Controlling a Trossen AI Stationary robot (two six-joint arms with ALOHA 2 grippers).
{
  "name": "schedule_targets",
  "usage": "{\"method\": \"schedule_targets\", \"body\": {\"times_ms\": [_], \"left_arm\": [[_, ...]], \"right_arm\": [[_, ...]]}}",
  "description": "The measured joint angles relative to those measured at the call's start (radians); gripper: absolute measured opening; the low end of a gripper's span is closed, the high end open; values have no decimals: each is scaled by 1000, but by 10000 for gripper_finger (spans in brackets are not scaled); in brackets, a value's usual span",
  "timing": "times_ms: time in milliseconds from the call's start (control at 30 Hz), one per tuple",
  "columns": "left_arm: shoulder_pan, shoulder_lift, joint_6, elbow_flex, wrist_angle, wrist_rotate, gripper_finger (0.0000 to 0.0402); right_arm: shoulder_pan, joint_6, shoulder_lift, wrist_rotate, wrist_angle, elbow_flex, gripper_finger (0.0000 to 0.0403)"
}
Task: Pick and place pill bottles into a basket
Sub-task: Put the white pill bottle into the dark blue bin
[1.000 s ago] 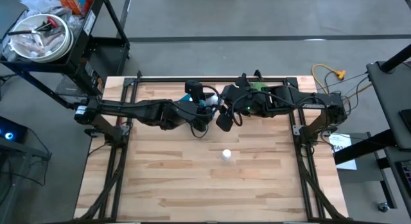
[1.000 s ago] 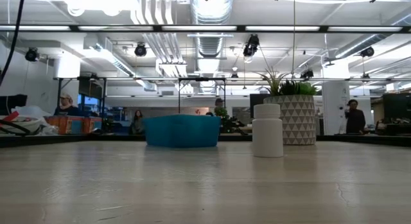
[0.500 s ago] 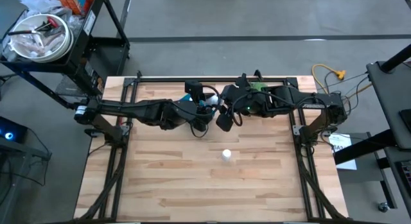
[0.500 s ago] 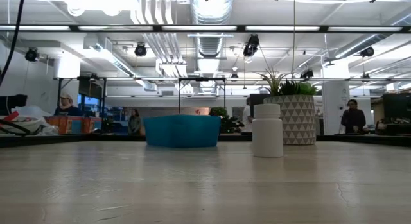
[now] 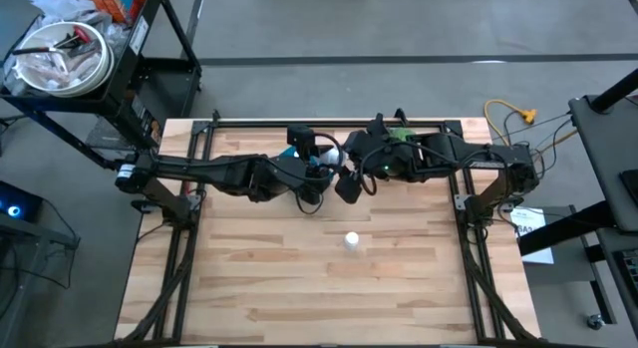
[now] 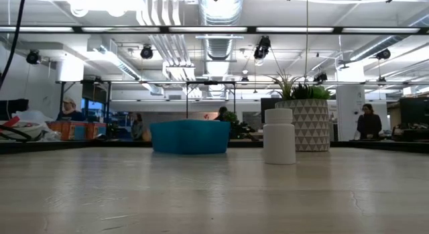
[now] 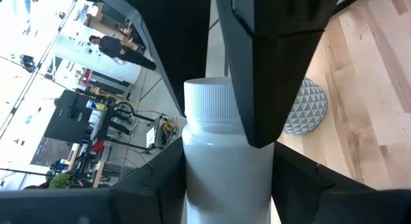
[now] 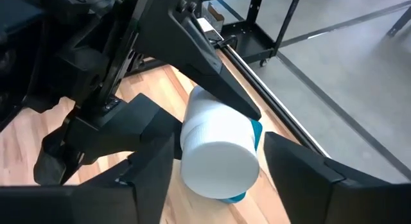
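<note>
Both arms meet high over the table's far middle, above the blue basket (image 6: 190, 137), of which a strip shows below them (image 8: 239, 197). My left gripper (image 7: 228, 161) is shut on a white pill bottle (image 7: 221, 153). My right gripper (image 8: 219, 147) is open. Its fingers stand on either side of the bottle's cap end (image 8: 218, 161), and whether they touch it I cannot tell. In the high view the held bottle (image 5: 337, 167) sits between the two grippers. Another pill bottle (image 5: 351, 240) stands upright on its base on the wood at mid-table (image 6: 279, 136). My left gripper pinches the bottle's smooth body (image 7: 196, 169), below the ribbed cap (image 7: 207, 99), between its two fingers. The fingers come from the table's left and reach along the body toward the cap. The bottle is lifted clear above the basket, its cap end toward my right arm.
A white patterned pot with a green plant (image 6: 305, 125) stands at the table's far edge, right of the basket (image 7: 307, 108). A black frame rail (image 5: 329, 120) runs along the far edge. Bare wood (image 5: 299, 288) lies toward the near edge. People stand in the room behind.
</note>
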Motion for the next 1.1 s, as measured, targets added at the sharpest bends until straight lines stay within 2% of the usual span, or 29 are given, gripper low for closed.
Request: {"method": "schedule_targets", "body": {"times_ms": [200,400,533,800,967,1100], "left_arm": [[0,0,0,0,-1,0,166],[7,0,-1,0,-4,0,166],[16,0,-15,0,-6,0,166],[41,-3,-138,0,2,8,166],[44,-5,-195,0,66,91,166],[46,-6,-231,0,181,138,166]], "right_arm": [[0,3,-16,0,2,0,286],[0,7,-61,7,6,0,310],[0,22,-93,8,6,0,313],[0,31,-192,0,-4,0,304],[1,-19,-254,-63,-14,-10,292],[14,-23,-310,-64,-14,-63,283]]}}
